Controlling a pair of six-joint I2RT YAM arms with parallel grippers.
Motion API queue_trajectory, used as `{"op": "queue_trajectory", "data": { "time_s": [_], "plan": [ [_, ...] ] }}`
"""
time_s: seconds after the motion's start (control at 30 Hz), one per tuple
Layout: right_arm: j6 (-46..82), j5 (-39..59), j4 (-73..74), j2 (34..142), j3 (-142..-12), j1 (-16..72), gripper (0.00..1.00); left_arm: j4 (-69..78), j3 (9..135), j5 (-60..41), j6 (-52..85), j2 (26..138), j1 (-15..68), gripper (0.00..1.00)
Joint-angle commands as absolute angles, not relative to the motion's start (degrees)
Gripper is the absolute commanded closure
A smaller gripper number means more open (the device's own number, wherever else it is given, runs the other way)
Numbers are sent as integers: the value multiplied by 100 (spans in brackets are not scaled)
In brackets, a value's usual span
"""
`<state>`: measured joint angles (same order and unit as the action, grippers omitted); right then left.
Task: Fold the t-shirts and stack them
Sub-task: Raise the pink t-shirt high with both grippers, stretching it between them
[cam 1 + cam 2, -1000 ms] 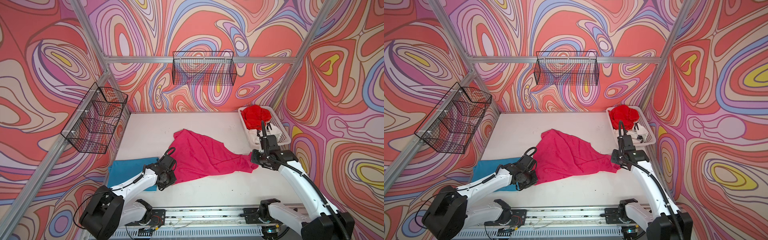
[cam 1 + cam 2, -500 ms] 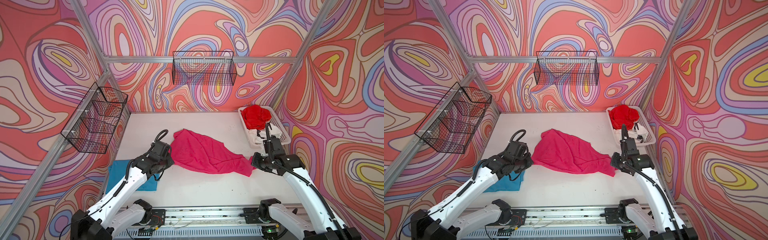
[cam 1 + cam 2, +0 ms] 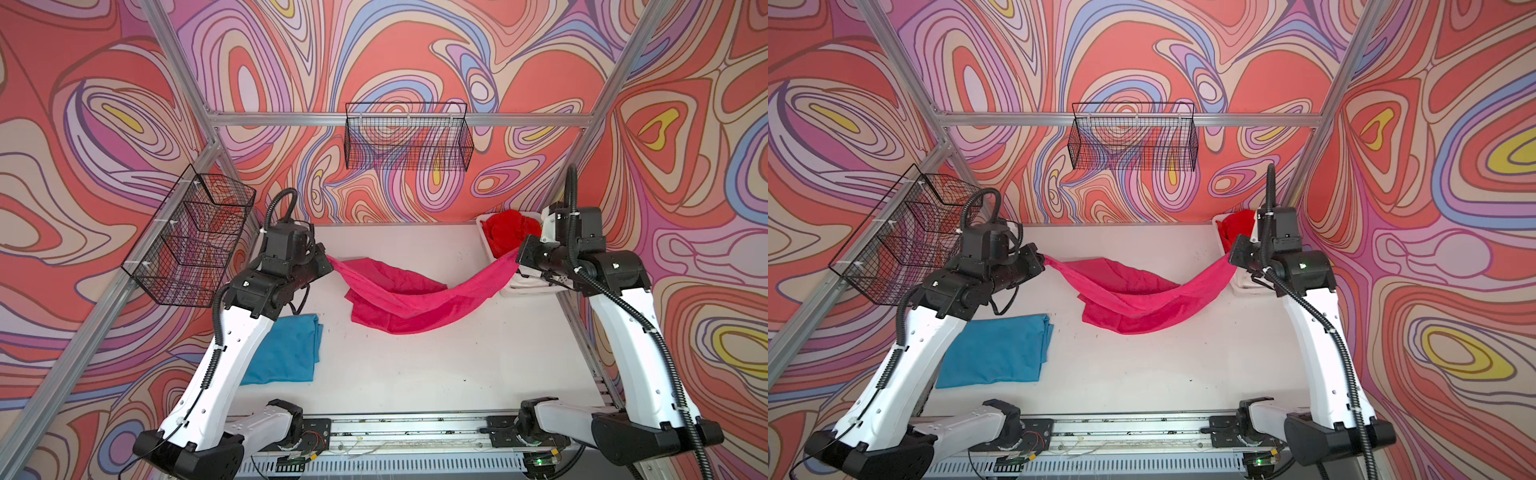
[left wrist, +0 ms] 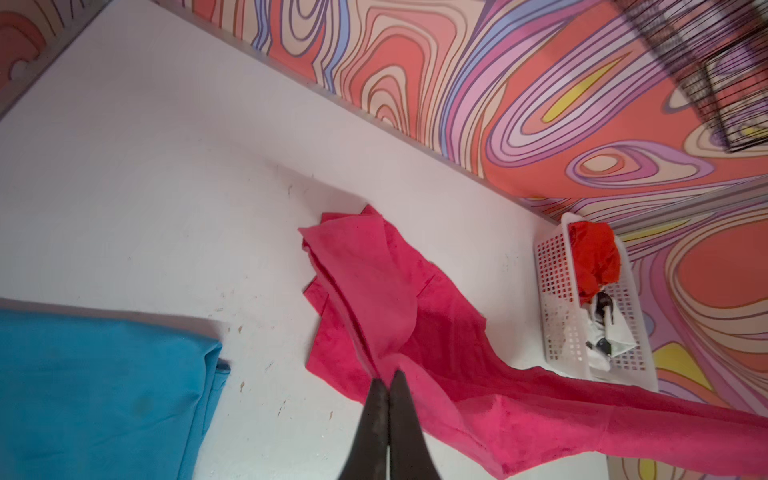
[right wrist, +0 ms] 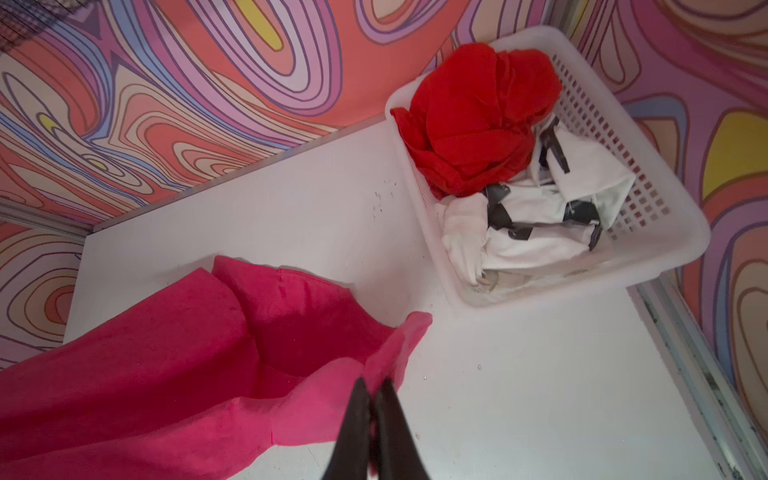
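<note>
Fingers [image 4: 376,415] pinched tight, left gripper [image 4: 389,378] and right gripper [image 5: 374,381] each hold one end of a sagging magenta-pink cloth t-shirt [image 3: 399,307]

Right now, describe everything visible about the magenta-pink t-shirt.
The magenta-pink t-shirt is soft, plain, slightly fuzzy-looking cloth, unfolded and creased. It hangs like a hammock between the left gripper and the right gripper, whose fingers are shut on its two ends. Its sagging middle appears to rest in loose folds on the white table. It lies apart from the teal-blue t-shirt.
</note>
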<state>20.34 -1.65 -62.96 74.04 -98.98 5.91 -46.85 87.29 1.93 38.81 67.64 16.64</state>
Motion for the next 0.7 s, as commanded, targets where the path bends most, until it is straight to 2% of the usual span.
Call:
{"op": "queue_trajectory", "data": {
  "time_s": [0.0,0.27,0.43,0.67],
  "plan": [
    [1636,-300,-6065,7653,-10738,565,100,-4649,9463,232,3449,6831,1445,100],
    [1364,-42,-5718,8254,-13184,574,100,-4651,11517,256,2947,7322,1356,100],
    [1375,72,-4960,8025,-13679,574,100,-4535,12151,371,2842,7269,1362,100],
    [1402,281,-4437,8412,-14318,578,100,-4438,12559,621,2633,7495,1358,100]
  ]
}}
